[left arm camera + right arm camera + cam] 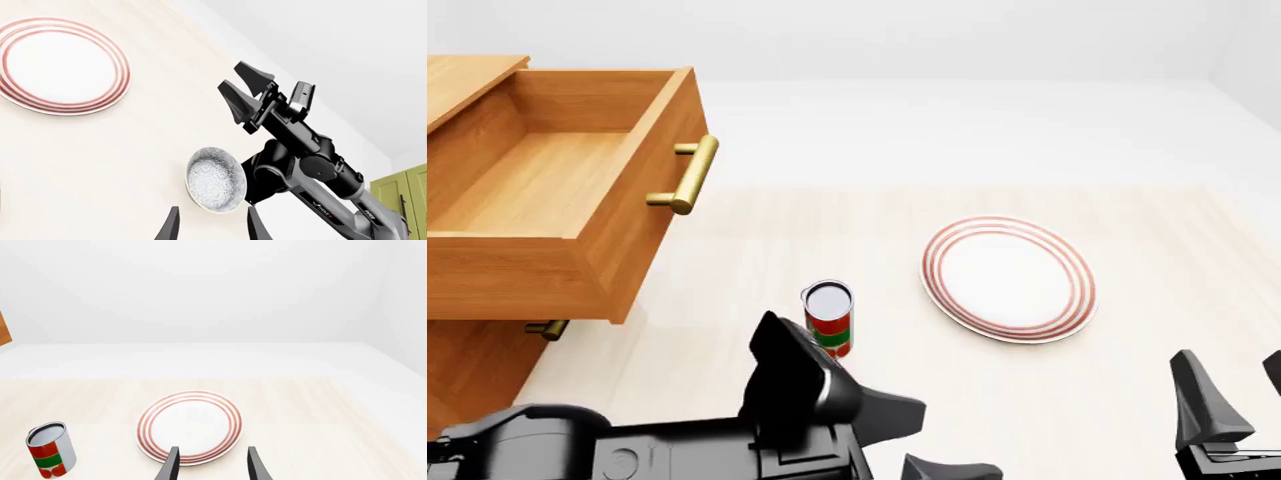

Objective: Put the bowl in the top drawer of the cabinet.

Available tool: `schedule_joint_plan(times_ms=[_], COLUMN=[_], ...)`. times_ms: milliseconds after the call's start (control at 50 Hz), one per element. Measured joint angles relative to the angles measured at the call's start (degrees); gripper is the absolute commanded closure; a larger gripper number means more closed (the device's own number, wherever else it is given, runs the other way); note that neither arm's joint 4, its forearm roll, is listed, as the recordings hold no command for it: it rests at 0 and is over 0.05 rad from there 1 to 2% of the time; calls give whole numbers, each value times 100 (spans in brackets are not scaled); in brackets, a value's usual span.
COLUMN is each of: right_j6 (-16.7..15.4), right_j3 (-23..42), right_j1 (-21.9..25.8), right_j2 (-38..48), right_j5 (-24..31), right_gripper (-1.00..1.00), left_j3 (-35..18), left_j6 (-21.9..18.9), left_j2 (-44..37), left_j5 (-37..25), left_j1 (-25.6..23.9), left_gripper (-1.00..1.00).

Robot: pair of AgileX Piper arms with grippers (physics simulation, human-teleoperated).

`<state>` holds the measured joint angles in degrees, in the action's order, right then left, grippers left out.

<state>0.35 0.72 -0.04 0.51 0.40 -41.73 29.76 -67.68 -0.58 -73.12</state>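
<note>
Your top drawer (547, 190) stood pulled well out of the cabinet (467, 370), its wooden floor bare and its brass handle (687, 175) facing the table (827, 230). The lower drawer's small handle (547, 329) showed just under it.

The bowl (215, 180) was out of sight in the front view; only your left wrist camera caught it, resting on the table just ahead of the left gripper (212, 225), whose jaws were apart with nothing between them. In that same view the right arm (313, 165) crossed beside the bowl, close to its rim, though I could not tell whether they touched.

Your right gripper (212, 462) also had its jaws spread and empty, hovering well clear of the plate (189, 426), off to its right. In the front view its fingers (1201, 405) stood at the lower right corner, and the left arm (694, 440) filled the lower left.

The can (829, 318) stood upright between the cabinet and the plate, just beyond the left arm.
</note>
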Motion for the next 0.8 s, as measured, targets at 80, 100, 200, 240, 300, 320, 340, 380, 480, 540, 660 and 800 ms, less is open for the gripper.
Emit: schedule_joint_plan(times_ms=[80, 100, 200, 240, 300, 320, 340, 380, 480, 540, 660, 800], right_j6=[0, 0, 0, 0, 0, 0, 0, 0, 0, 0, 0, 0], right_j3=[0, 0, 0, 0, 0, 0, 0, 0, 0, 0, 0, 0], right_j1=[0, 0, 0, 0, 0, 0, 0, 0, 0, 0, 0, 0], right_j2=[0, 0, 0, 0, 0, 0, 0, 0, 0, 0, 0, 0], right_j5=[0, 0, 0, 0, 0, 0, 0, 0, 0, 0, 0, 0], right_gripper=[-100, -100, -100, -100, -100, -100, -100, -100, -100, -100, -100, -100], left_j3=[-14, -18, -34, -37, -40, -41, -42, -47, -67, -81, -106, -143], left_j6=[34, 44, 90, 108, 137, 147, 156, 175, 224, 256, 325, 406], left_j2=[-91, -114, -224, -265, -325, -346, -367, -408, -518, -591, -737, -914], left_j5=[50, 62, 124, 150, 188, 200, 211, 233, 278, 309, 366, 429], left_j1=[-15, -19, -29, -31, -34, -35, -36, -37, -42, -47, -61, -91], left_gripper=[-100, -100, -100, -100, -100, -100, -100, -100, -100, -100, -100, -100])
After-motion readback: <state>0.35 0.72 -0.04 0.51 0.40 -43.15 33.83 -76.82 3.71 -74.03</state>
